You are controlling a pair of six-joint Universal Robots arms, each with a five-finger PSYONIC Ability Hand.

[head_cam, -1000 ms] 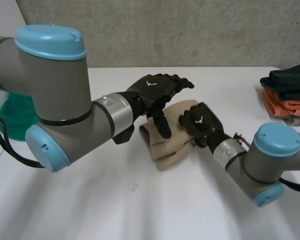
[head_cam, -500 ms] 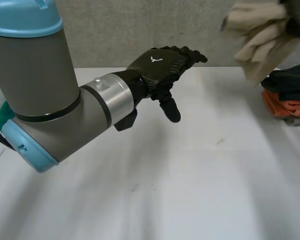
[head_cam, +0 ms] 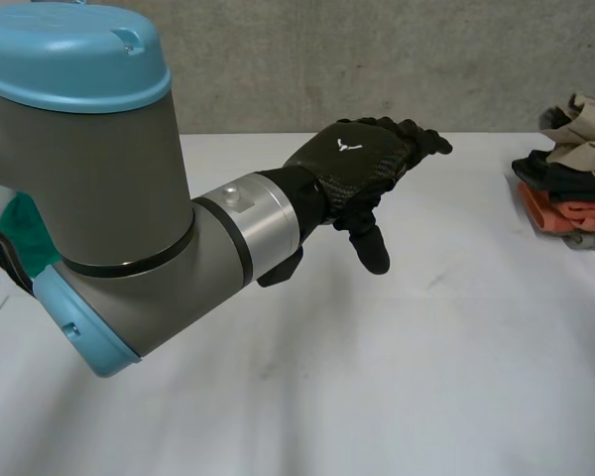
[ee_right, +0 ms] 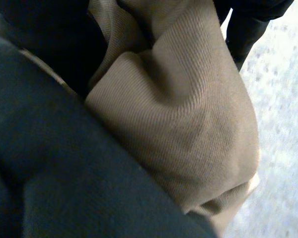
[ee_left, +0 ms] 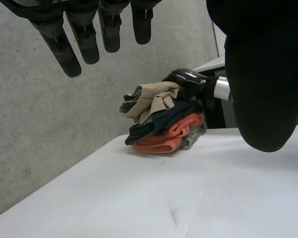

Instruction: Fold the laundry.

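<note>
A folded beige cloth [ee_left: 150,100] lies on top of the pile of folded clothes [head_cam: 565,193] at the table's far right edge. In the left wrist view my right hand [ee_left: 187,80] sits on that cloth, on the pile's far side. The right wrist view has the beige cloth [ee_right: 188,114] bunched under the palm, fingers [ee_right: 243,27] curled round it, with a dark navy garment [ee_right: 49,178] just below. My left hand [head_cam: 362,164] hovers open over the middle of the table, fingers [ee_left: 89,34] straight, thumb hanging down, holding nothing.
The pile holds dark navy, orange [ee_left: 164,141] and grey pieces below the beige one. A green cloth [head_cam: 25,233] lies at the table's left side behind my left arm. A grey wall runs along the table's back edge.
My right hand lifted the beige cloth off the middle of the table and carried it to the top of the pile at the right. My left hand stayed open and drifted slightly right.
</note>
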